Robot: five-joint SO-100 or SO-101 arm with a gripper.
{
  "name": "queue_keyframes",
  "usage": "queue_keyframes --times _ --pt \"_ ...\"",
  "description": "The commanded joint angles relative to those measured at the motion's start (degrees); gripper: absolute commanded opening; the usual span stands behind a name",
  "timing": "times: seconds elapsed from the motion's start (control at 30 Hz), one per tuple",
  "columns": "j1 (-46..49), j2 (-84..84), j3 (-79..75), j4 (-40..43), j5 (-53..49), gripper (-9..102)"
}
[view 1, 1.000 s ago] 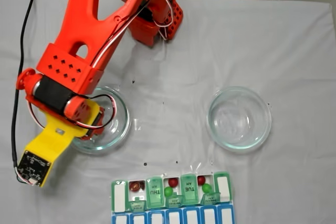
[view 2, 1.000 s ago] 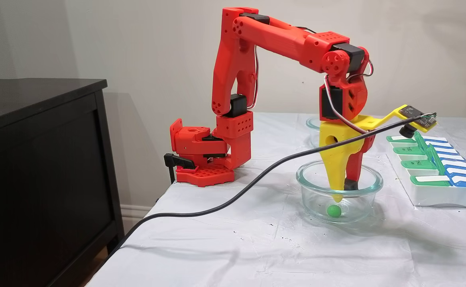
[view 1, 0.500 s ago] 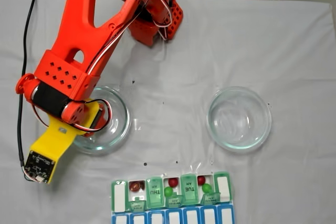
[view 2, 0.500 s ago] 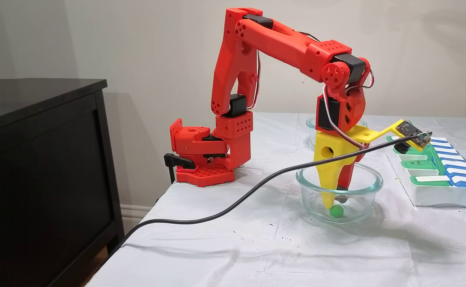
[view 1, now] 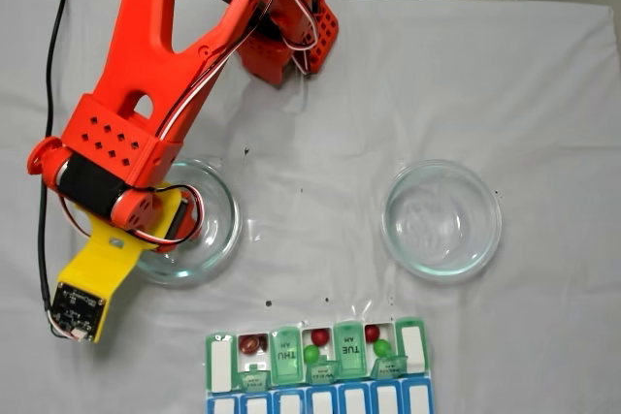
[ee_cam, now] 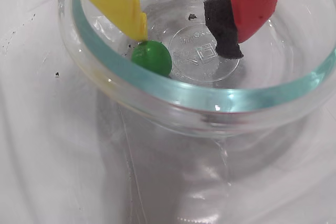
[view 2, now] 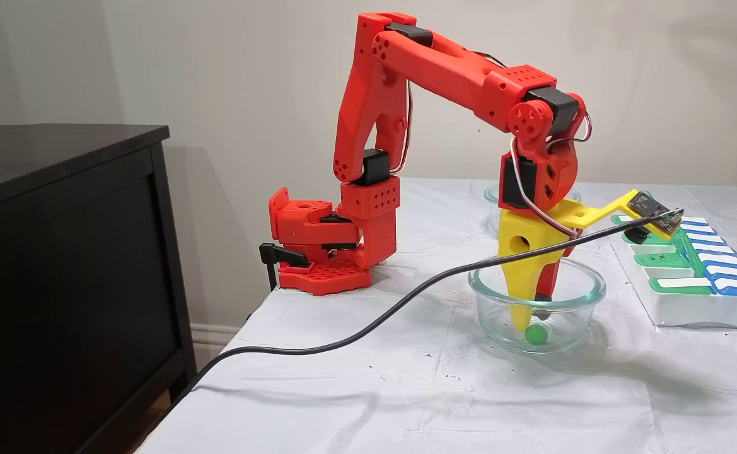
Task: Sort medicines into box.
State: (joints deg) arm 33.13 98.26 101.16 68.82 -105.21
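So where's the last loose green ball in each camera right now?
Wrist view: the green ball lies on the glass dish floor, left of centre, against the yellow fingertip of the open pincer.
Fixed view from the side: the ball sits at the dish bottom, under the yellow finger.
Fixed view from above: hidden beneath the arm, over the left dish.
Shared landmark: the glass dish.

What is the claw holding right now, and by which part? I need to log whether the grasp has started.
Nothing is held. The claw is open inside the glass dish; only its yellow finger touches the green ball at the top.
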Motion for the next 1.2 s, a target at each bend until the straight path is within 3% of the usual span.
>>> queue_keyframes --times 0.0,0.37,0.9,1.17 --pt "1.6 1.4 -5.2 -1.2 -2.7 23" --pt "2.0 3.5 -5.0 -1.6 -6.2 22" --pt "0.1 8.1 -1.7 -0.4 -0.4 14" --pt "1.0 7.9 -1.7 -1.9 -3.6 16"
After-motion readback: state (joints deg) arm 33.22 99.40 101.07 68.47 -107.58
